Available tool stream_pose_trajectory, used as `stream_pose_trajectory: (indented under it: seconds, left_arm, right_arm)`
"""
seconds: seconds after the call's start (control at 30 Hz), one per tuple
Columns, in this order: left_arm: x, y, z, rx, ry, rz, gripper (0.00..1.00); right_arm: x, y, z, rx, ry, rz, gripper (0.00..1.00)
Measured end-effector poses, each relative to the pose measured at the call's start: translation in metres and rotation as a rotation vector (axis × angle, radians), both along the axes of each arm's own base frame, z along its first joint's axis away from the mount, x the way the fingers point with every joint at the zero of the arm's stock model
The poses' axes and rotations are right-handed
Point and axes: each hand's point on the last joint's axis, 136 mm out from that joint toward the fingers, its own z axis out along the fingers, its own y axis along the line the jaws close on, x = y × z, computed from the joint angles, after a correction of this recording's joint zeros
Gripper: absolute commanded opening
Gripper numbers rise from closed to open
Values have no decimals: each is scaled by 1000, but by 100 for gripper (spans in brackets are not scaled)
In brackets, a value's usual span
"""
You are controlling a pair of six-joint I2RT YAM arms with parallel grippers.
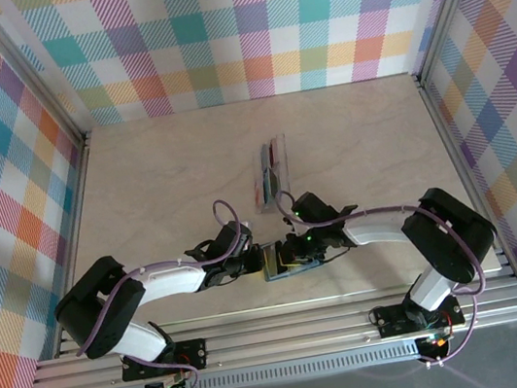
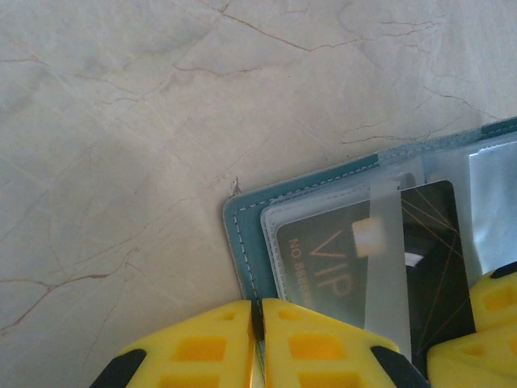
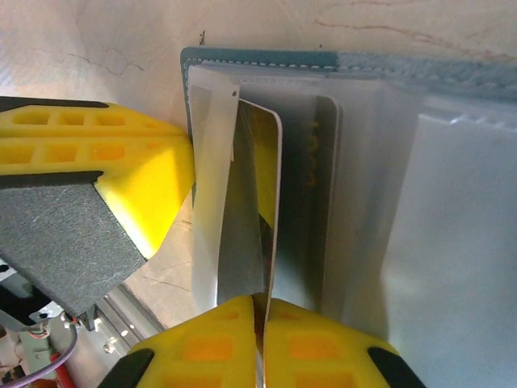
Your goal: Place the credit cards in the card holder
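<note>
L gripper (image 2: 257,321) clamps card holder (image 2: 242,242); R gripper (image 3: 262,314) prob. pinches card (image 3: 257,174).

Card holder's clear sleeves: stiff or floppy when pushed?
Probably floppy: the clear sleeves curl and stand loose off the card holder. Likely slick, given their sheen. The black card inside looks flat, so it may stiffen that pocket.

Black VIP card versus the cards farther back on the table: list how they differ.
The black VIP card sits in the card holder's clear sleeve; the spare cards lie farther back on the table. The VIP card is black with gold lines; the spare cards show red and blue. Both are flat cards.
</note>
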Motion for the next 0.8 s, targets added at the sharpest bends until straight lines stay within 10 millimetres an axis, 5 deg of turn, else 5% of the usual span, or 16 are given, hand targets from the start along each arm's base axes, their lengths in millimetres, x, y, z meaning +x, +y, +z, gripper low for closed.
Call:
stream_pose_trajectory:
  seconds: [0.4,0.8]
  left_arm:
    - [0,0,0,-5,-2,3,11]
    - [1,-1,0,-9,-6,3,11]
  right_arm:
    - [-1,1,-4,-62,-2,6,20]
    - [-5,8,2,-82,-30,53,49]
